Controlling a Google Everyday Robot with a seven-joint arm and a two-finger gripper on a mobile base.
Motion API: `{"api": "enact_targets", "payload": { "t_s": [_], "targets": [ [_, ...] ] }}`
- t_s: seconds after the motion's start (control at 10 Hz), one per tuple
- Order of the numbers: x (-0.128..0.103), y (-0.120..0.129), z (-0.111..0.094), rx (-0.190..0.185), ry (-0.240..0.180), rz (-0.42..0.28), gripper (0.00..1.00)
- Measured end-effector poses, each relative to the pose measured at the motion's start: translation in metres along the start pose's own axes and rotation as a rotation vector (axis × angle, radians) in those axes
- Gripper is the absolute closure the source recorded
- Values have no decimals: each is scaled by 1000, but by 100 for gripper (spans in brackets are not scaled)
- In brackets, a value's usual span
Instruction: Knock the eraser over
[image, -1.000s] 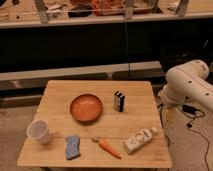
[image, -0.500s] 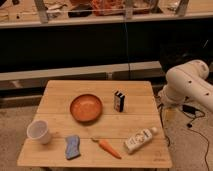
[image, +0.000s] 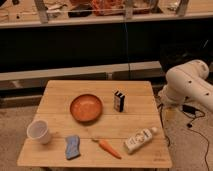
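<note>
The eraser, a small black block with a pale stripe, stands upright on the wooden table, right of centre and just right of the orange bowl. The white robot arm is folded at the right, beyond the table's right edge and well apart from the eraser. My gripper is in view, pointing down below the arm's rounded links.
A white cup stands at the front left. A blue sponge, a carrot and a white bottle lying on its side are along the front. A dark counter runs behind the table. Cables lie on the floor at the right.
</note>
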Motion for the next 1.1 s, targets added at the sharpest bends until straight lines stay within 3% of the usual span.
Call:
{"api": "enact_targets", "payload": {
  "t_s": [0.2,0.5,0.8,1.1],
  "targets": [
    [1,-4,0,9,0,1,20],
    [-4,-35,5,52,-1,-21,20],
    [-1,-45,8,77,2,-27,20],
    [-15,-68,14,95,-3,-49,20]
  ]
}}
